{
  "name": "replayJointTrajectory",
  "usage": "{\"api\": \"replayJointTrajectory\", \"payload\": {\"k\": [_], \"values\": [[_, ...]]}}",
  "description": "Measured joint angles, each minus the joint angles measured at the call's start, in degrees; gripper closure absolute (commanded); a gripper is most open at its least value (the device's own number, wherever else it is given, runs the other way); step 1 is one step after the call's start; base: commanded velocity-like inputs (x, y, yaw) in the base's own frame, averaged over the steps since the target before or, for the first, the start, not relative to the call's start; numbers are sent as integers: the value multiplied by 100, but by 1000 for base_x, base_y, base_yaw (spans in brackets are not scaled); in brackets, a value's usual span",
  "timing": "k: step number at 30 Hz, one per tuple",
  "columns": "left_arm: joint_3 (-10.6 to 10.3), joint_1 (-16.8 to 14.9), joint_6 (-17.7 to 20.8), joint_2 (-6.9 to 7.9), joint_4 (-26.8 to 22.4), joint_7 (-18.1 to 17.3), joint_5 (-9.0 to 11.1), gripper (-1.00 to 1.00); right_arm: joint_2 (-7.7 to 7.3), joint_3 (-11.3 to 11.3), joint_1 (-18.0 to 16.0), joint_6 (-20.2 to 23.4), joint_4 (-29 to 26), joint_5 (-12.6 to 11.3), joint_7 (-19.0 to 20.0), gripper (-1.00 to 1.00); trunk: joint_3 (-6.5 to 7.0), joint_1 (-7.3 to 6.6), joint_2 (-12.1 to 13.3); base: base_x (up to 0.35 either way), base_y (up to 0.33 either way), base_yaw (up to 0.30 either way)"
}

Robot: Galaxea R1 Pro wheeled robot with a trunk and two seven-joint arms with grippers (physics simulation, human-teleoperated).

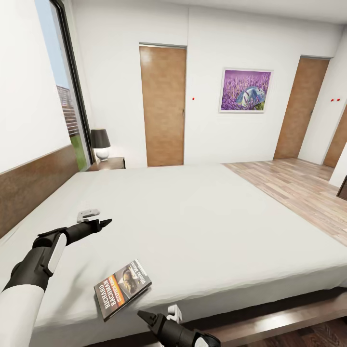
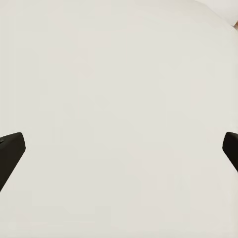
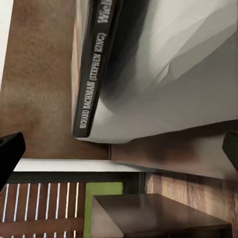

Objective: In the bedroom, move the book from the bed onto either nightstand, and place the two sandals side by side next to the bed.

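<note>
The book (image 1: 122,288), a thin paperback with a dark glossy cover, an orange band and white lettering, lies flat on the bed (image 1: 202,221) near its front edge, toward the front left corner. The mattress is smooth, matte pale grey-white; below it runs a dark brown wooden base, and a wood-grain headboard (image 1: 33,185) lines the left side. The right hand (image 1: 147,318) sits just beside the bed's front edge, close to the book, its black fingers spread open; its wrist camera sees the book's spine (image 3: 91,79) along the mattress edge. The left hand (image 1: 103,222) hovers over the mattress, well apart from the book, fingers wide open. A nightstand (image 1: 110,164) at the far left corner carries a lamp (image 1: 100,143) with a dark shade.
</note>
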Motion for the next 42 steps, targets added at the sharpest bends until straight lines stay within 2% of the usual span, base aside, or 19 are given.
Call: {"api": "replayJointTrajectory", "payload": {"k": [7, 12, 19, 28, 42], "values": [[0, 1, 1, 0, 0, 0, 1, -100, 0, 0, -2, -1, -75, -26, 8, -100, 0, 0, 0, 0, 0, 0], [0, 0, 1, 0, 0, 0, 1, -100, 0, 0, -5, -5, -129, -384, -5, -100, 0, 0, 0, 0, 0, 0], [0, 1, 1, 0, 0, 0, 0, -100, 0, 8, -6, -8, -165, -664, -21, -100, 0, 0, 0, 0, 0, 0], [0, 2, 1, 0, 0, 0, 2, -100, 0, 9, -6, -40, -173, -774, -20, -100, 0, 0, 0, 0, 0, 0], [0, 0, 1, -4, 0, 0, 1, -100, 0, 9, -6, -73, -137, -808, -11, -100, 0, 0, 0, 0, 0, 0]]}}
